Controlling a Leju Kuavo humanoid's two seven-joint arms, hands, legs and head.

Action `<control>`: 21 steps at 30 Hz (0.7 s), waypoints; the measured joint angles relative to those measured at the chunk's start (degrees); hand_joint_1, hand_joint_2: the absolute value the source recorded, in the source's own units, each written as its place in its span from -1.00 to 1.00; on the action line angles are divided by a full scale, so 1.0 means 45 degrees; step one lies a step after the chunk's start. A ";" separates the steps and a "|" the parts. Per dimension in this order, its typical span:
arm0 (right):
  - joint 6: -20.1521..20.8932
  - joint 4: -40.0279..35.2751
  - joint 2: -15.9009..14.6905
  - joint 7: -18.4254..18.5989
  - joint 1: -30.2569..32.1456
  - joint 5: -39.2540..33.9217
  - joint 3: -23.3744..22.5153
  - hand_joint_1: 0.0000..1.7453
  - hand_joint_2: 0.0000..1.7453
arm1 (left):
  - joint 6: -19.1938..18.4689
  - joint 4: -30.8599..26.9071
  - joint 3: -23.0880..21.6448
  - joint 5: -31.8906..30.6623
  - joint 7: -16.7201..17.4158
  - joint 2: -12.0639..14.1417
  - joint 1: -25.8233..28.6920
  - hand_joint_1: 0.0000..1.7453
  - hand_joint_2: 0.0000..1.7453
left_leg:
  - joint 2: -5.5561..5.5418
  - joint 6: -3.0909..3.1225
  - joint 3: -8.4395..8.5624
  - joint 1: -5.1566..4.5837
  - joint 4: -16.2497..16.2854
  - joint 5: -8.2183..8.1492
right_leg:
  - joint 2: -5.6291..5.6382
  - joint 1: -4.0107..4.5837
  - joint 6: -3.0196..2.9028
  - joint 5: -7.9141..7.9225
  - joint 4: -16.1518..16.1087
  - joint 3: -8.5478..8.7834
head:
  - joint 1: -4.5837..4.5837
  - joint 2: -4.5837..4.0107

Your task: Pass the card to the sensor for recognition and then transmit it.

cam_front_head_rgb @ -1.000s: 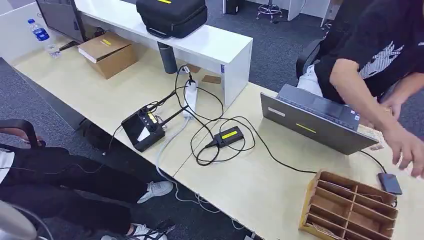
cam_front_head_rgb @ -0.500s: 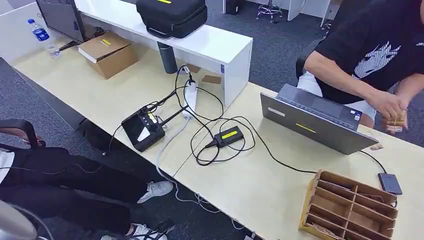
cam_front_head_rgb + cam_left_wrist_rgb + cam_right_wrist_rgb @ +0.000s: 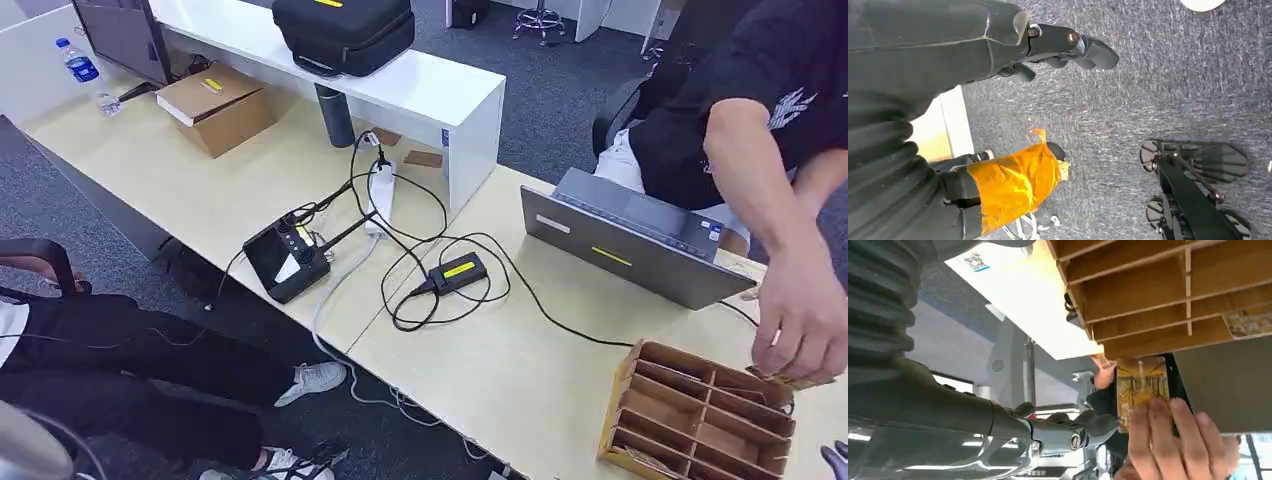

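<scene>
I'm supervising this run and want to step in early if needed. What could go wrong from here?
The person's hand holds the card right at the wooden divider tray, while the right hand rises at the table's edge; reaching in now may bump the person. The left hand hangs over the floor, holding nothing, too far away to help. Cables sprawl across the table and might snag a sweeping arm.
</scene>
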 joint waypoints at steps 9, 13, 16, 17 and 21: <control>0.0257 0.0034 -0.0180 0.0024 -0.0029 0.0170 0.0632 -1.00 1.00 | 0.0000 0.0000 0.0005 -0.0063 -0.0005 0.0005 -0.0003 -1.00 1.00 | 0.0000 0.0000 -0.0001 0.0001 -0.0001 0.0000 | 0.0000 0.0000 0.0000 0.0000 0.0001 0.0000 | 0.0000 0.0000; 0.0233 0.0102 -0.0180 0.0092 -0.0029 0.0423 0.0947 -1.00 1.00 | 0.0000 0.0000 0.0005 -0.0112 -0.0005 0.0010 -0.0005 -1.00 1.00 | 0.0000 0.0000 -0.0001 0.0001 0.0000 0.0000 | 0.0000 0.0001 0.0000 0.0000 0.0001 0.0000 | 0.0000 0.0000; 0.0204 0.0190 -0.0180 0.0112 -0.0047 0.0539 0.1142 -1.00 1.00 | 0.0000 0.0000 0.0005 -0.0141 -0.0005 0.0010 -0.0005 -1.00 1.00 | 0.0000 0.0000 -0.0001 0.0001 0.0000 0.0000 | 0.0000 0.0000 0.0000 0.0000 0.0001 0.0001 | 0.0005 0.0000; 0.0169 0.0214 -0.0180 0.0136 -0.0054 0.0583 0.1215 -1.00 1.00 | 0.0005 0.0000 0.0005 -0.0156 -0.0005 0.0010 -0.0007 -1.00 1.00 | 0.0000 0.0000 -0.0001 0.0000 0.0000 0.0000 | 0.0000 0.0000 0.0000 0.0000 0.0001 0.0001 | 0.0000 0.0000; -0.0253 0.0355 -0.0175 0.0223 -0.0093 0.0947 0.1623 -1.00 1.00 | 0.0000 0.0000 0.0005 -0.0219 -0.0005 0.0010 -0.0013 -1.00 1.00 | -0.0001 0.0000 -0.0001 0.0000 0.0000 0.0000 | 0.0000 0.0000 0.0000 0.0000 0.0000 0.0001 | 0.0000 0.0000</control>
